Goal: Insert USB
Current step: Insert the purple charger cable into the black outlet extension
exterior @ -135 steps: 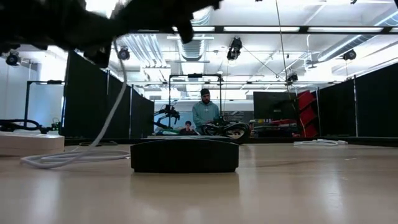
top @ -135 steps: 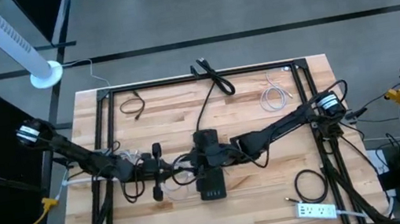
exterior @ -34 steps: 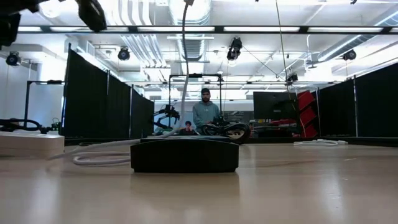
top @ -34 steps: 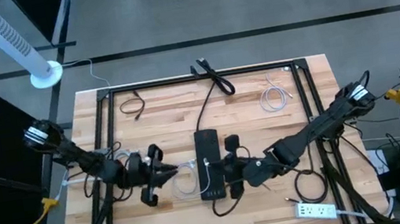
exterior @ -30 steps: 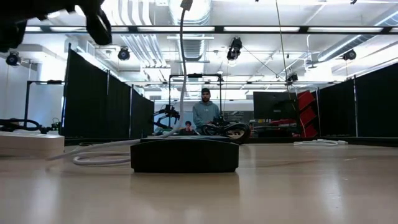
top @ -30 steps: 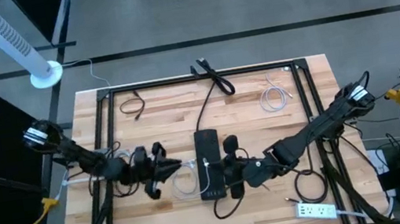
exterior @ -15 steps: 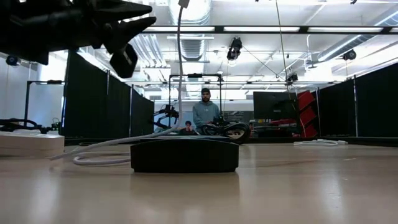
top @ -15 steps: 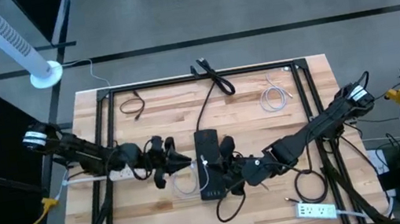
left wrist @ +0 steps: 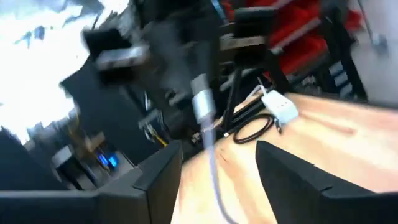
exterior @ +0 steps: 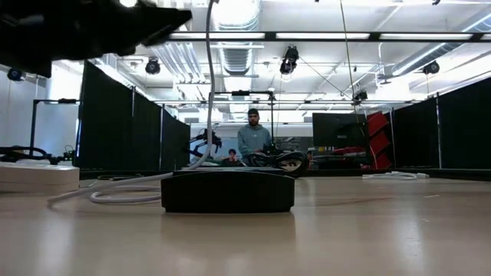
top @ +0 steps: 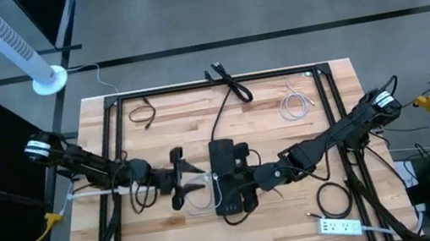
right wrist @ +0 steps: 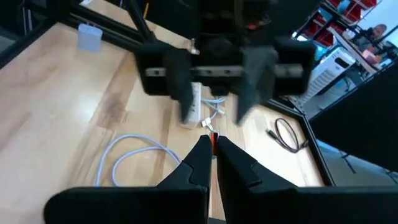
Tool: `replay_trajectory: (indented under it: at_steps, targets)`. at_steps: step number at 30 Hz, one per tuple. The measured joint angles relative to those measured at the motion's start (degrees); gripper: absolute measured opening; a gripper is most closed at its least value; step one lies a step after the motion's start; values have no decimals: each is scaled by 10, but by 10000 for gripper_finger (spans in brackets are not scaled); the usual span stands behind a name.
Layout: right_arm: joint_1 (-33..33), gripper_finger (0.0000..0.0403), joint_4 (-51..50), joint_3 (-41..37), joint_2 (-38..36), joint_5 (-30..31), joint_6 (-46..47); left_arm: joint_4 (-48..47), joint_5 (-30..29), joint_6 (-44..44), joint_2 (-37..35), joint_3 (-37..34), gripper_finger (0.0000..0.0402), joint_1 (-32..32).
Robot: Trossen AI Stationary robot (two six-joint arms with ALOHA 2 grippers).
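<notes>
Bright, even light falls from ceiling strip lamps [exterior: 337, 35] that glare white in the low view. The tabletop [top: 289, 216] is evenly lit from above, with only soft, short shadows. In the low view its near surface is out of focus. The left wrist view is heavily smeared by motion blur, its upper corner blown out white. The right wrist view is blurred farther off

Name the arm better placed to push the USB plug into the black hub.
Right. Its gripper is shut on the white cable plug directly over the black hub; the left gripper hangs open beside it.
</notes>
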Motion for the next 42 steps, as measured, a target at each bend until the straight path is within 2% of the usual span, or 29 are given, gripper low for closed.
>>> replay_trajectory:
  at_steps: [2,5,10,13,17,20,25,30,37,42]
  targets:
    - [-5,0,-1,0,2,0,0,-3,-22,23,0,14,197,-10]
    - [-11,0,0,0,8,-11,-18,-43,-62,8,0,47,190,-12]
    - [-15,0,-1,0,19,-21,-53,-218,-74,-9,0,125,169,-12]
    - [-15,0,-1,0,19,-21,-60,-315,-76,-47,0,167,154,-12]
    - [-15,0,6,0,19,-20,-61,-384,-116,-101,0,203,130,-12]
    - [-15,0,13,0,19,-16,-65,-401,-144,-130,0,218,109,-12]
    - [-14,0,12,0,19,13,-65,-434,-147,-140,0,225,64,-12]
    - [-14,0,12,0,18,16,-65,-450,-148,-168,0,224,12,-13]
    - [-14,0,8,0,18,16,-57,-450,-149,-172,0,224,10,-15]
    - [-12,0,-37,0,16,17,-23,-459,-150,-191,-9,223,9,-24]
